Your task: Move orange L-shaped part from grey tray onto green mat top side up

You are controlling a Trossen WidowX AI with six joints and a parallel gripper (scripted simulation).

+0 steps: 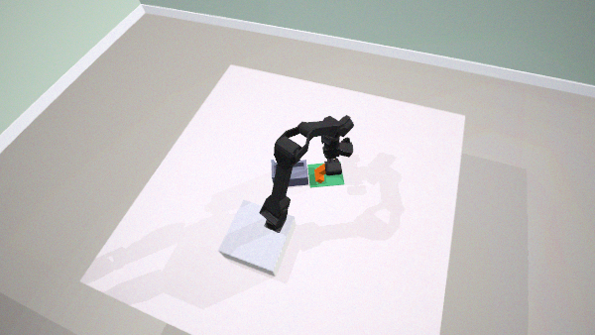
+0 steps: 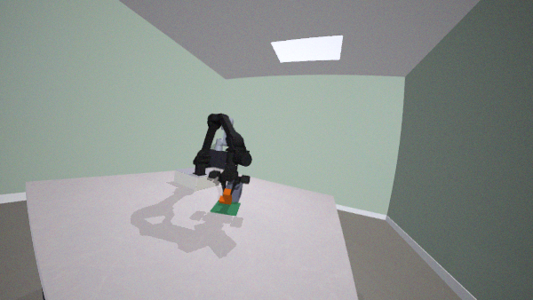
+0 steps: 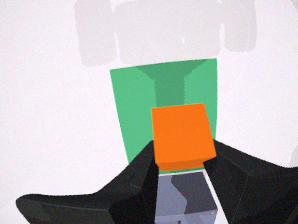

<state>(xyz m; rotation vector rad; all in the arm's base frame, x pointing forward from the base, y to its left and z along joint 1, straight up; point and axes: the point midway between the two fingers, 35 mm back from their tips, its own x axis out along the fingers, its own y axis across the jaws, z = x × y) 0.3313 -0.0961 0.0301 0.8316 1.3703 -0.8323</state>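
Tool (image 1: pixel 331 166) pinches the orange part (image 1: pixel 319 174) by one end — part tilted over the green mat (image 1: pixel 334 180).

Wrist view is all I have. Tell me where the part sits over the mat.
Observer: Top view shows the part over the tray-side half of the mat, with the hand shut on it.
Operator: Report its tilt.
Observer: Exterior view shows it tilted, not flat. Its low end is near the mat, but I cannot tell whether it touches.
Operator: Locate the tray.
Observer: The tray lies right beside the mat, partly behind the arm.
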